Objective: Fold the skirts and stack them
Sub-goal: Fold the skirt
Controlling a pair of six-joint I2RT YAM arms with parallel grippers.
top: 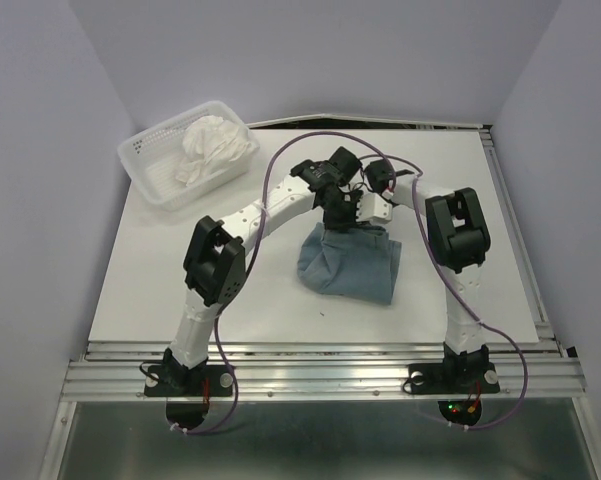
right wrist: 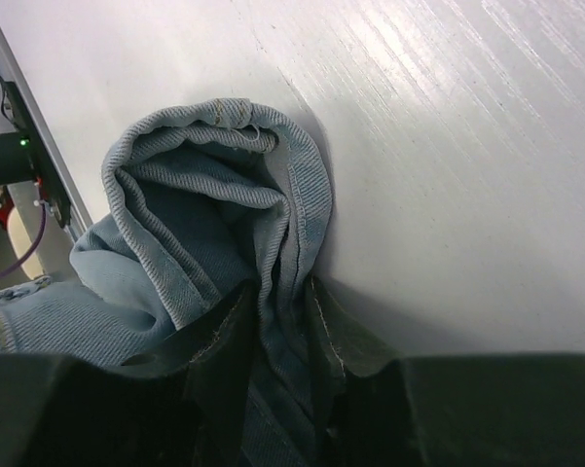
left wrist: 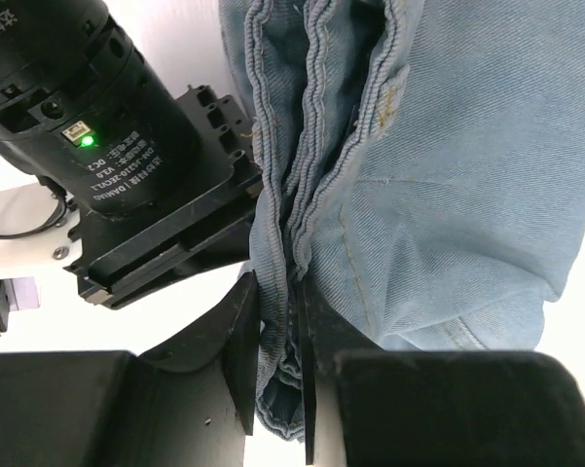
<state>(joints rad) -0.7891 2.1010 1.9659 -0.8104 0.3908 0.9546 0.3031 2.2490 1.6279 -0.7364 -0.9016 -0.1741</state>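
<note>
The blue-grey skirt (top: 350,263) hangs bunched over the middle of the table, its lower part resting on the surface. My left gripper (top: 335,215) is shut on its gathered top edge; the left wrist view shows the hemmed folds (left wrist: 302,195) pinched between the jaws. My right gripper (top: 372,208) is shut on the same edge just to the right; the right wrist view shows the rolled cloth (right wrist: 224,195) between its fingers. The two grippers are close together. The white ruffled skirt (top: 212,145) lies crumpled in the basket.
A white plastic mesh basket (top: 145,165) stands at the back left of the white table (top: 160,270). Purple cables loop over both arms. The metal rail runs along the near edge.
</note>
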